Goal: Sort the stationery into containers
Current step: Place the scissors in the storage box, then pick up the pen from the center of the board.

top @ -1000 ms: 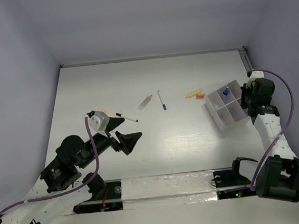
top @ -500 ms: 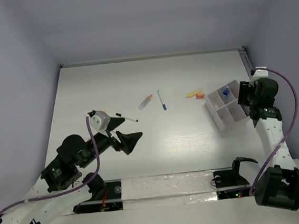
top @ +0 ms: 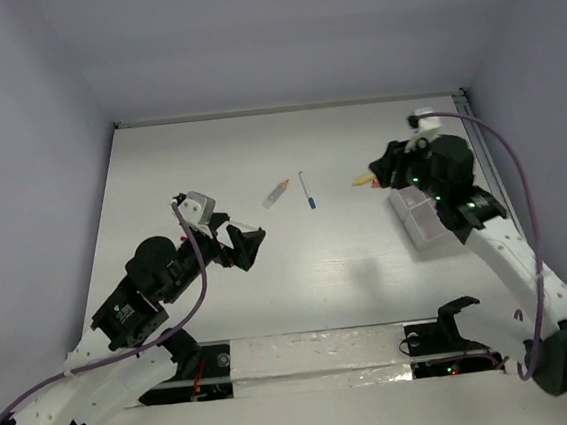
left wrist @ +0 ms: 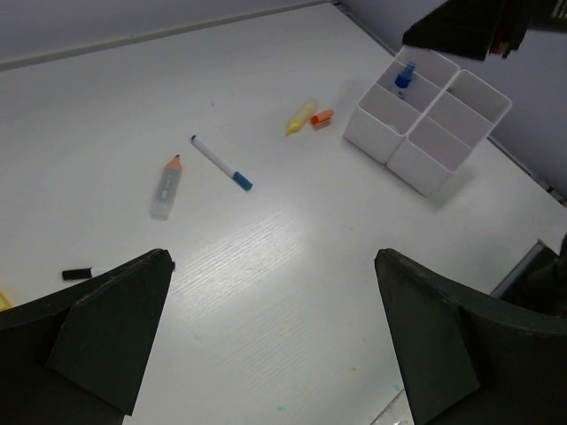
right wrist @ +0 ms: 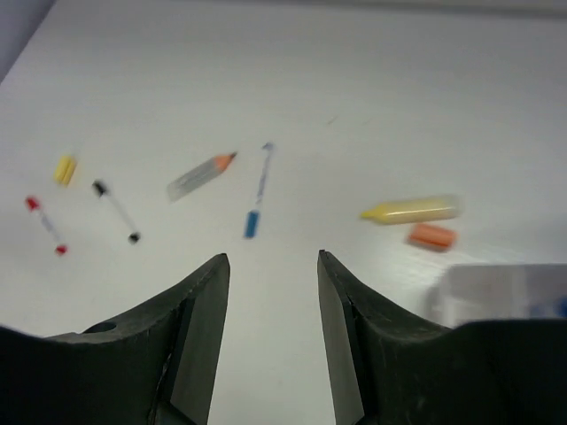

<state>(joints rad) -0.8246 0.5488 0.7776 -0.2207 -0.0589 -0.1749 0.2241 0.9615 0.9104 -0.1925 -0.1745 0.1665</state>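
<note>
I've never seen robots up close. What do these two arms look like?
Both the left arm and right arm alternate white tubular links with black joint housings, and a thin purple cable loops along each. The left end effector and right end effector each have two black wedge-shaped fingers, with a small white block behind. Tiny green and red lights dot the right arm.

My right end effector point(top: 388, 165) has swung in from the right, over the containers point(top: 428, 227), up beside the yellow piece point(top: 362, 178). Left end effector point(top: 244, 244) has crept forward, hiding part of the black-tipped pen point(right wrist: 115, 211) from above.
</note>
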